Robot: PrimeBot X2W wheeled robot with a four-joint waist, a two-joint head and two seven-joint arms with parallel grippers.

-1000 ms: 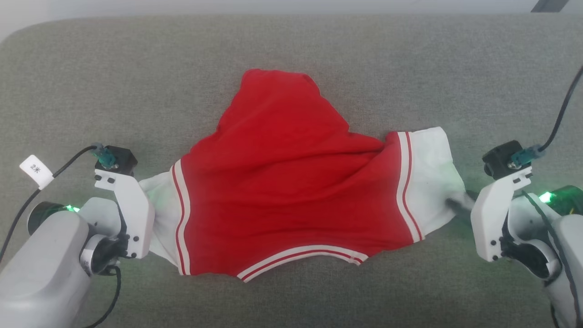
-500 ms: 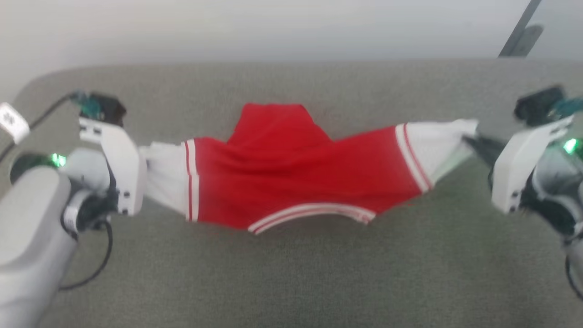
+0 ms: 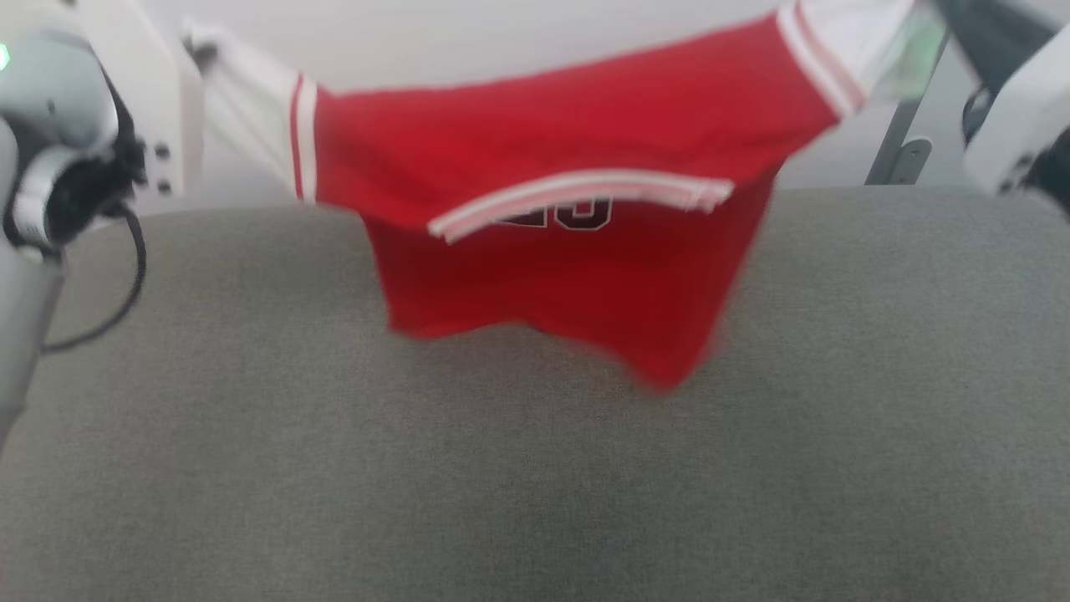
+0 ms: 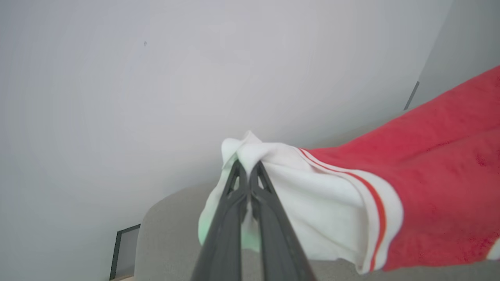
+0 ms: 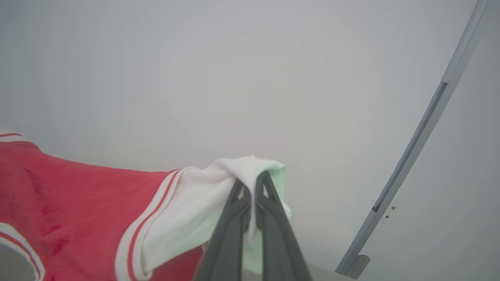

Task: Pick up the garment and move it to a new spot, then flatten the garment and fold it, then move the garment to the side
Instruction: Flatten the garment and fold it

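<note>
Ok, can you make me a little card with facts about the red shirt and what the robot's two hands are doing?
thing: red basketball jersey
where: hangs stretched between the two grippers, over the grey cushion
left gripper: shut on the jersey's white end panel
right gripper: shut on the other white panel
number: black digits, half hidden behind the striped trim, not readable
lowest corner touching the cushion: cannot tell
</note>
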